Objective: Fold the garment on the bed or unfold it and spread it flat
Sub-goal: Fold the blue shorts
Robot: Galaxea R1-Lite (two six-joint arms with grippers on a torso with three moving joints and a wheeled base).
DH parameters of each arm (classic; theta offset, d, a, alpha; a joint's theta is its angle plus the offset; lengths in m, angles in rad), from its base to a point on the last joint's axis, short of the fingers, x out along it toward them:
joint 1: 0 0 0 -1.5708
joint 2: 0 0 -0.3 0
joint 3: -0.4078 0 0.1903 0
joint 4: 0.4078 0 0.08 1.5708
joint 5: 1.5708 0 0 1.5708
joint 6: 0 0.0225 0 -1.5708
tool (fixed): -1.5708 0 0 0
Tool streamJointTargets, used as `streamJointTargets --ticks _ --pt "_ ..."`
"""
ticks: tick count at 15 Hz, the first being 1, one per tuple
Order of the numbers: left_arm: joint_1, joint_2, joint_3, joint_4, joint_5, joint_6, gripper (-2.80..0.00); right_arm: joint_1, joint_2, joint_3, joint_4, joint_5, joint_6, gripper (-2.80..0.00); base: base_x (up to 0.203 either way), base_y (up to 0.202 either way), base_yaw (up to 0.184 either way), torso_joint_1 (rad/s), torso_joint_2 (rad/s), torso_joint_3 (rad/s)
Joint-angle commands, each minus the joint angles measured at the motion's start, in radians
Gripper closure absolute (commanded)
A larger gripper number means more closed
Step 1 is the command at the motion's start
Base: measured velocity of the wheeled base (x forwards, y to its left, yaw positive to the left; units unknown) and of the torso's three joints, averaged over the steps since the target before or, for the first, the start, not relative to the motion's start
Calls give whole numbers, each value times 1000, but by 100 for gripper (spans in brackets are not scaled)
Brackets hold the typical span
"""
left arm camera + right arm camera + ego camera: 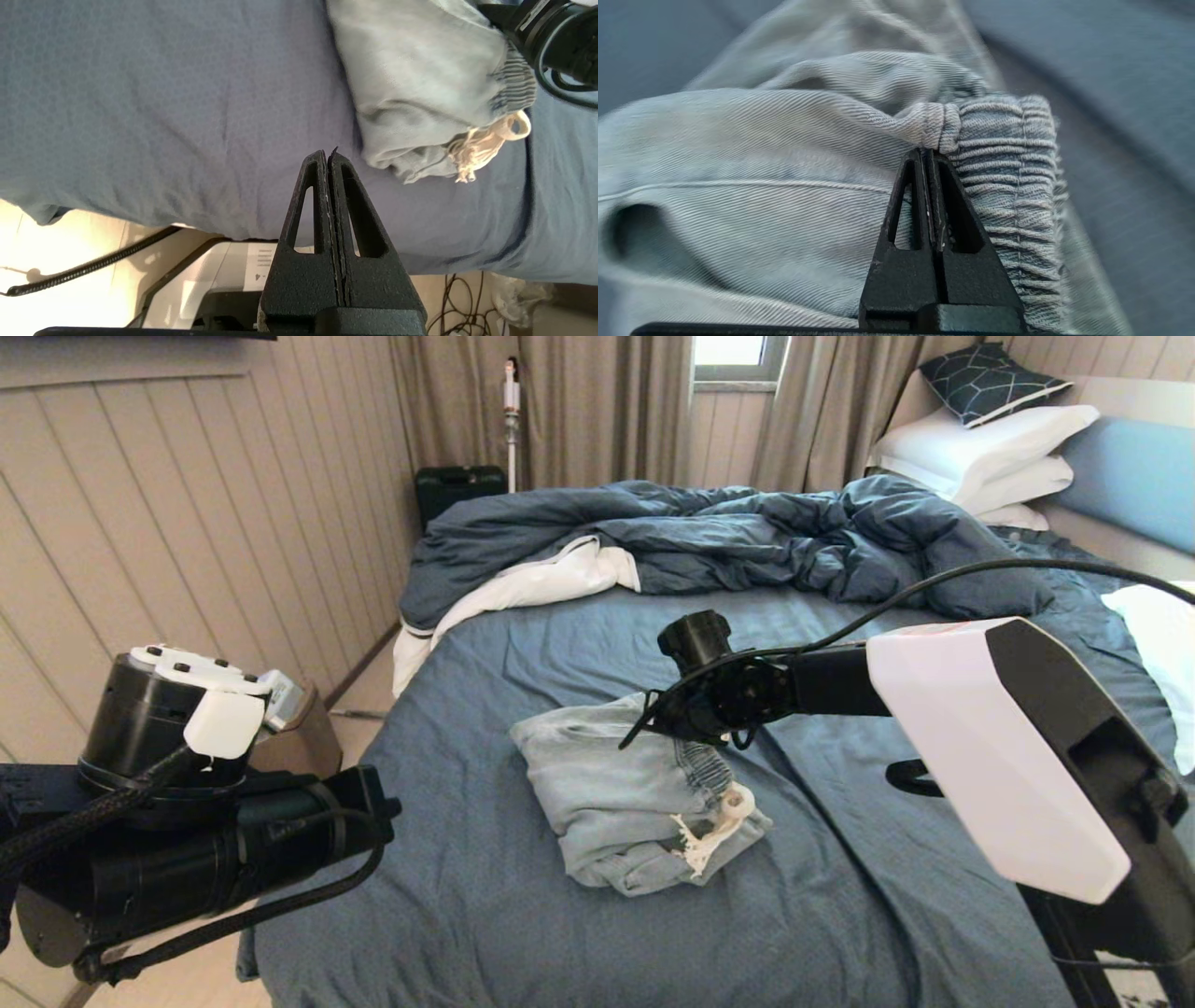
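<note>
a bed (pixel 523 933) with a slate-blue sheet fills the room; pale blue denim shorts (pixel 616 793) lie bunched in a loose folded heap near the middle of the bed, their white tasselled drawstring (pixel 714 826) spilling over the heap's near edge; a rumpled dark blue duvet (pixel 747 537) lies behind the shorts, with white pillows (pixel 980 457) further back toward the headboard; the right tool (pixel 928 151), fingers pressed together with no cloth between them, rests its tip at the gathered elastic waistband (pixel 1004 158) of the shorts; the left tool (pixel 328 156), fingers together and empty, hangs over the bed's near edge, beside the shorts but apart from them.
</note>
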Motion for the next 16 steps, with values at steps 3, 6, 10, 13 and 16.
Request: streamJointTargets --ticks 3,6,10,13,16 --pt "-1 -6 19 -25 2 -4 0 -9 28 -2 1 -3 0 0 0 0 0 0 0 0" --pt "-1 -21 44 -29 2 -4 0 -28 45 0 3 -3 -7 0 0 0 0 0 0 0" --pt "-1 -52 58 -27 4 -4 0 -35 20 6 6 -2 -6 0 0 0 0 0 0 0" --pt "-1 -111 57 -23 9 4 0 -16 -79 10 7 -1 5 0 0 0 0 0 0 0" --pt "2 -203 50 10 14 38 0 15 -202 12 11 -3 8 0 0 0 0 0 0 0"
